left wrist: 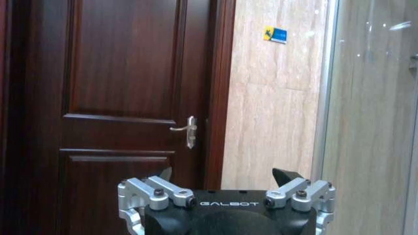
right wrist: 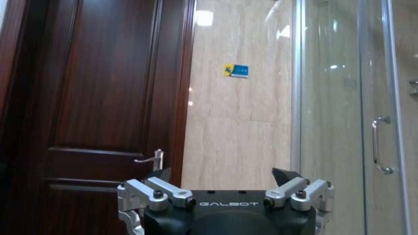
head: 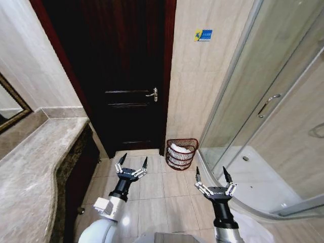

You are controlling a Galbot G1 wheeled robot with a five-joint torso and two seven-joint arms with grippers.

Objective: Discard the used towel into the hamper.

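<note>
The hamper [head: 181,153] stands on the tiled floor [head: 152,190] at the foot of the beige wall, between the dark wooden door [head: 119,76] and the glass shower enclosure [head: 263,116], with a white towel [head: 179,149] (bunched) inside it. Both arms are held low before the robot: left gripper [head: 132,162] and right gripper [head: 212,175], fingers spread apart, each empty and well short of the basket.

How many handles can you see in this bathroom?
2. The door handle sits on the dark wooden door, at its edge nearest the tiled wall. The shower handle is a vertical bar on the glass enclosure on the right. Others may be hidden.
</note>
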